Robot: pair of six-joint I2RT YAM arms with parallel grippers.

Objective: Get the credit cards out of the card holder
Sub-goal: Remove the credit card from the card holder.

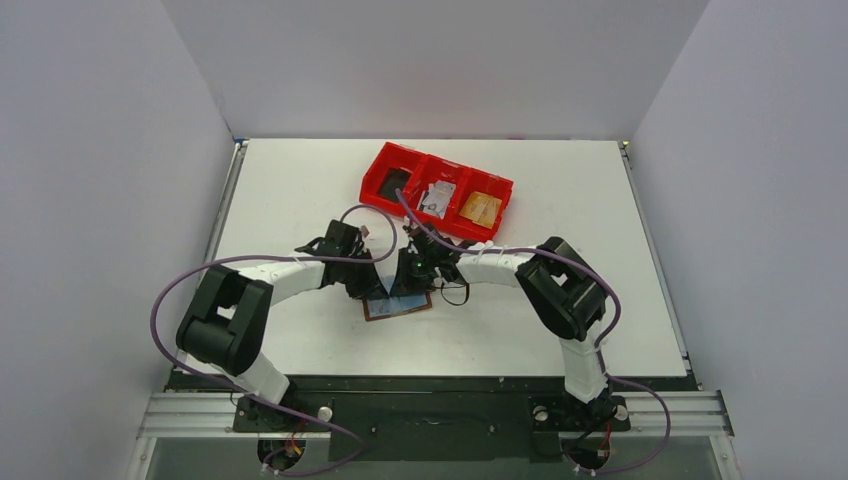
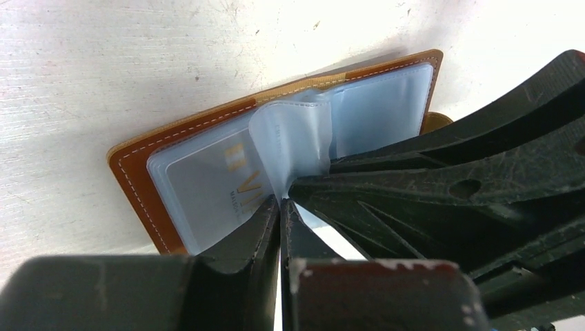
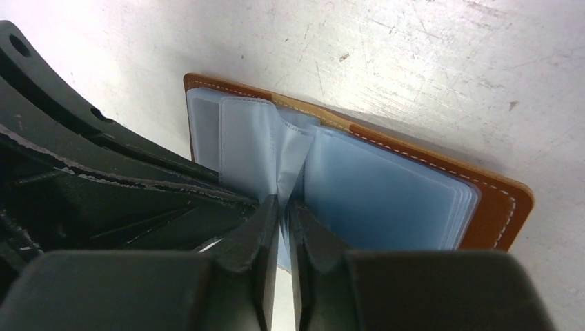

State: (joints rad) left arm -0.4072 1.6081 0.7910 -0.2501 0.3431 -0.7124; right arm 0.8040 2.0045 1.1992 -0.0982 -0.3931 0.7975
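The brown card holder (image 1: 397, 307) lies open and flat on the white table, its clear plastic sleeves facing up. Both grippers meet at its middle fold. My left gripper (image 2: 283, 203) is shut, its tips at the base of an upturned sleeve (image 2: 293, 134); I cannot tell whether it pinches the sleeve. My right gripper (image 3: 284, 203) is slightly open and opening at a thin sleeve at the fold. A pale card with gold lettering (image 2: 207, 186) sits inside a sleeve. The sleeves on the other side look light blue (image 3: 386, 193). The brown leather edge (image 3: 500, 203) shows around them.
A red three-compartment tray (image 1: 385, 160) stands behind the wallet, holding a dark item, a silvery packet and a tan item. The right arm's cable loops over it. White walls enclose the table on three sides.
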